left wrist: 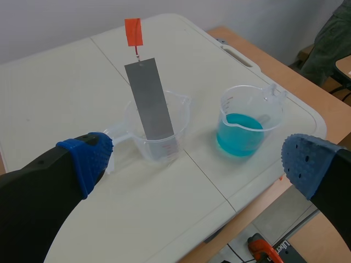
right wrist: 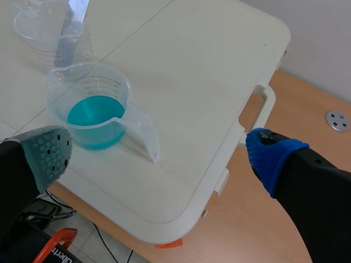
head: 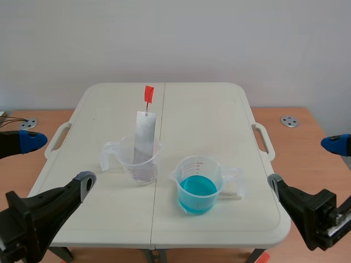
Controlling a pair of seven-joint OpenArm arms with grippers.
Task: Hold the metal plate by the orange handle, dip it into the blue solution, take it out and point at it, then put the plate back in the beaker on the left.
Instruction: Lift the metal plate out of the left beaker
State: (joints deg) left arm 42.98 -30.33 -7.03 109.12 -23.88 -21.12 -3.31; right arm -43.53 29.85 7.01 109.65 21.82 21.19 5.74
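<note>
Left pincer (left wrist: 197,164) and right pincer (right wrist: 159,156) gaped wide, empty. Risk: a sloppy grab at the orange handle (left wrist: 133,31) could have levered the leaning metal plate (left wrist: 149,98) and tipped its beaker (left wrist: 159,143).

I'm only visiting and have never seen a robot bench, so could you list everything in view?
Table: one, white, under both beakers.
Left beaker: one, clear, left of the table's seam.
Metal plate: one, grey, leaning in the left beaker.
Orange handle: one, orange-red, atop the plate.
Right beaker: one, clear, right of the seam.
Blue solution: one pool, in the right beaker.
Metal discs: two, silver, on the wooden surface on either side of the table.
Left gripper: one, black, open, empty.
Right gripper: one, black, open, empty.
</note>
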